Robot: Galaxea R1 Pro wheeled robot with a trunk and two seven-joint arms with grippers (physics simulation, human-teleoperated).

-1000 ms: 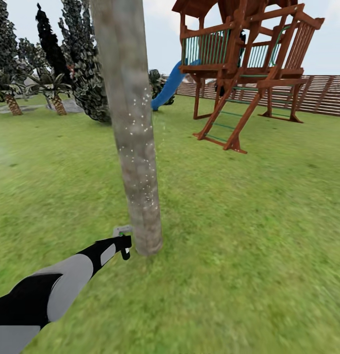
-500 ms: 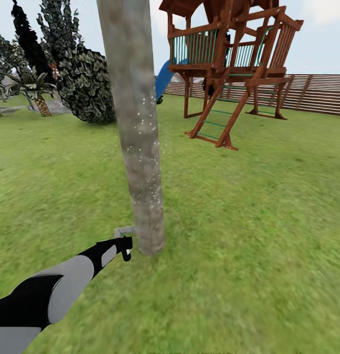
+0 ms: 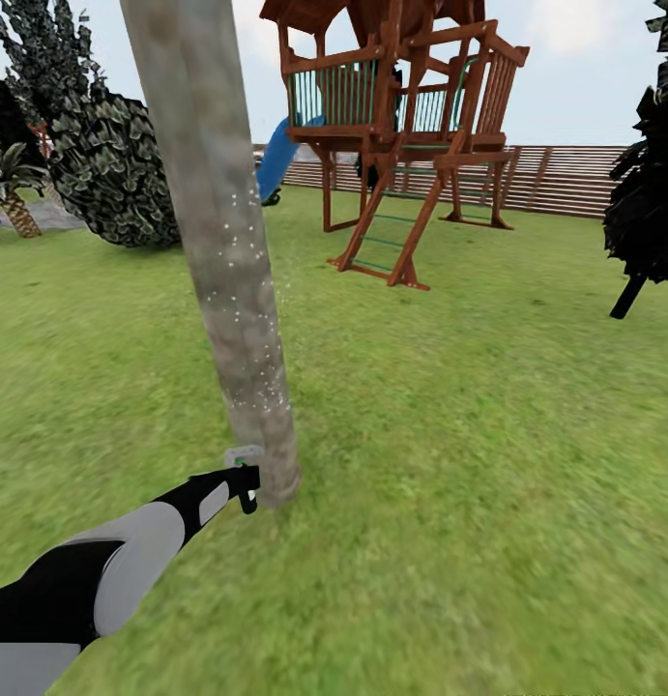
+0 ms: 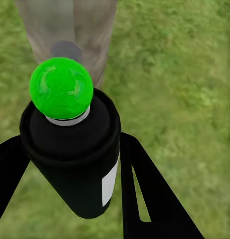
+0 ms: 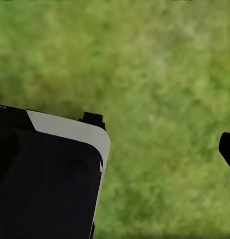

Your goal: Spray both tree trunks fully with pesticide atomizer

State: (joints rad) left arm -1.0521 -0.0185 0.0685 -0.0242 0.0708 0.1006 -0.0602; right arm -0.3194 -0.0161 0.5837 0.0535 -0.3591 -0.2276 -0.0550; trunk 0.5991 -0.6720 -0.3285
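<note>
Left gripper: closed around the pesticide atomizer, one black finger on each side of its body.
Atomizer: a black cylinder with a bright green ball cap and a grey ring under it; the left wrist view shows this.
Label: a small white patch on the atomizer's side; no writing can be read on it.
Head view of the hand: the left gripper reaches forward at the end of a black and grey arm, with a pale grey piece just above it; the can itself is too small to make out there.
Tree trunk: a mottled grey-brown column just beyond the gripper, its base right beside the fingertips; white specks dot the bark above the hand.
Trunk in the left wrist view: blurred, directly ahead of the green cap.
Right gripper: its state cannot be told; the right wrist view shows a black and white part of the robot over lawn.
Beyond the trunk: a wooden play tower with a ladder and blue slide, a slat fence, dark conifers.
Ground: green lawn around the hand.
</note>
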